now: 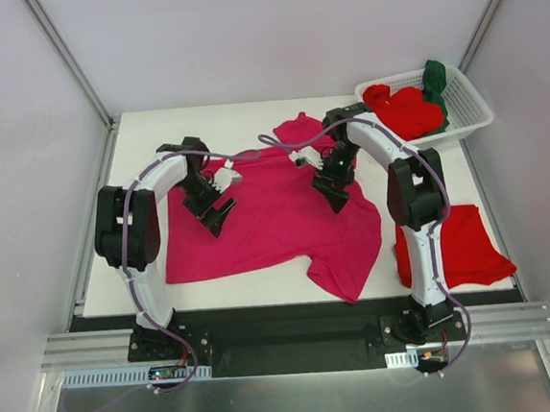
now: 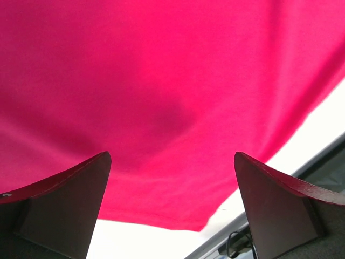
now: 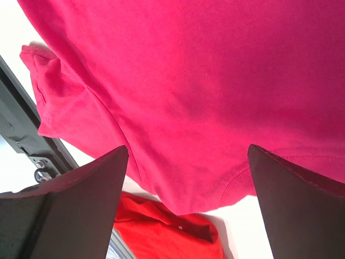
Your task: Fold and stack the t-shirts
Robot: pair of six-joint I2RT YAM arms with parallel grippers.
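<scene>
One magenta t-shirt [image 1: 275,211], top view: spread flat and mostly smooth at the centre of the desk [image 1: 239,122], one sleeve toward 12 o'clock, a rumpled corner trailing to 5 o'clock near the front edge. One folded red t-shirt [image 1: 462,247] lies at 4 o'clock, beside the right arm. One white basket [image 1: 473,104] at 2 o'clock holds bunched red t-shirts [image 1: 406,110], with a dark green t-shirt [image 1: 435,81] at its far side. The left claw [image 1: 216,211] is over the magenta cloth at 9 o'clock and the right claw [image 1: 337,193] over it at 2 o'clock, both spread wide.

Left wrist view: magenta t-shirt fills the frame, smooth, its hem running toward 5 o'clock with bare desk beyond. The two fingers stand far apart with nothing between them; contact with the cloth cannot be told.

Right wrist view: magenta t-shirt with stitched hem and a sleeve at 9 o'clock; folded red t-shirt at 6 o'clock. The fingers are wide apart, gripping nothing.
</scene>
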